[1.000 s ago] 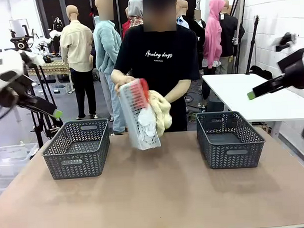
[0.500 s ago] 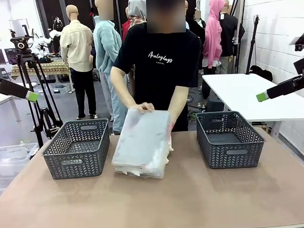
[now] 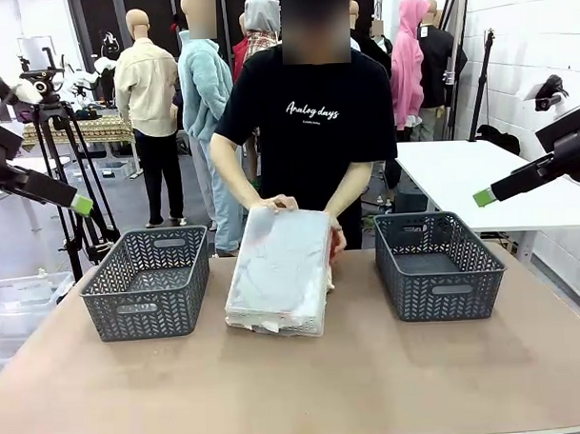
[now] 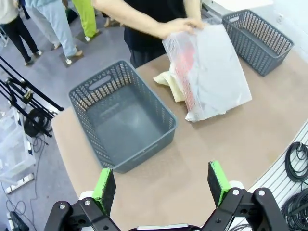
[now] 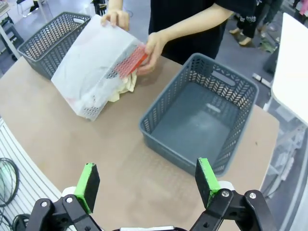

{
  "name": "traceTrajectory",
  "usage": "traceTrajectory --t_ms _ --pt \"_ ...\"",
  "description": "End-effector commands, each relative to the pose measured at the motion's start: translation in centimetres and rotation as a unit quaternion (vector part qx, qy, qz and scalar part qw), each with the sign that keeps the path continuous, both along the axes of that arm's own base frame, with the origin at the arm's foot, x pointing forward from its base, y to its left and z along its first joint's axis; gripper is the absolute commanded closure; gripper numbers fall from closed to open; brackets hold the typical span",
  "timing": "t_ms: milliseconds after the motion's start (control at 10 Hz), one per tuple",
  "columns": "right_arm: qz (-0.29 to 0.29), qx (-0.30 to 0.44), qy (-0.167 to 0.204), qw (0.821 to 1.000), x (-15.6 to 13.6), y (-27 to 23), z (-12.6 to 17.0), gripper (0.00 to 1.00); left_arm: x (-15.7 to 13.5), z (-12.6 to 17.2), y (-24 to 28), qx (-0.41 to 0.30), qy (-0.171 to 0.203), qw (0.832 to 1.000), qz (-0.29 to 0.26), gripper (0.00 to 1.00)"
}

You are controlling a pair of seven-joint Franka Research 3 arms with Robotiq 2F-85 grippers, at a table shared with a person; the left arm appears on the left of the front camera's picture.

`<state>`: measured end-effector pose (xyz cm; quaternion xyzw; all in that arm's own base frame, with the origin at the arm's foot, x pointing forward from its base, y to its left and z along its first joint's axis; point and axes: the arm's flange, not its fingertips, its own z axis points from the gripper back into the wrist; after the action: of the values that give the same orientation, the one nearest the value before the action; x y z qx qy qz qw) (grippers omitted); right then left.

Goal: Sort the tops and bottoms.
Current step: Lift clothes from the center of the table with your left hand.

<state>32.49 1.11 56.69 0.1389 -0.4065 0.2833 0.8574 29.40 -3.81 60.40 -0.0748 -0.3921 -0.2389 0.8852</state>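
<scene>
Your left pincer and right pincer hang spread and empty above the table, likely waiting because the clothes lie at its middle under a white basket that a person's hands hold upside down.

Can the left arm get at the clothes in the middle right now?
Probably not yet. The upturned white basket covers the clothes, with the person's hands on it; only a cream edge pokes out. The left end effector hangs open, high off to the side.
</scene>
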Motion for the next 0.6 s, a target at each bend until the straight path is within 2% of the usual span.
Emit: traceTrajectory --t_ms 0,200,300,500 --pt "0.004 0.005 -0.010 1.000 -2.8 0.7 -4.3 0.00 -1.6 -4.9 0.5 0.001 0.016 1.000 0.001 0.00" --pt "-0.006 0.004 -0.010 1.000 -2.1 0.8 -5.1 0.00 -1.3 -4.9 0.0 0.006 0.019 1.000 -0.008 0.00" --pt "0.000 -0.001 0.001 1.000 0.1 0.1 -0.1 0.00 0.8 -1.0 -0.1 0.004 0.017 1.000 0.003 0.00" --pt "0.000 -0.001 0.001 1.000 0.1 0.1 -0.1 0.00 0.8 -1.0 -0.1 0.004 0.017 1.000 0.003 0.00"
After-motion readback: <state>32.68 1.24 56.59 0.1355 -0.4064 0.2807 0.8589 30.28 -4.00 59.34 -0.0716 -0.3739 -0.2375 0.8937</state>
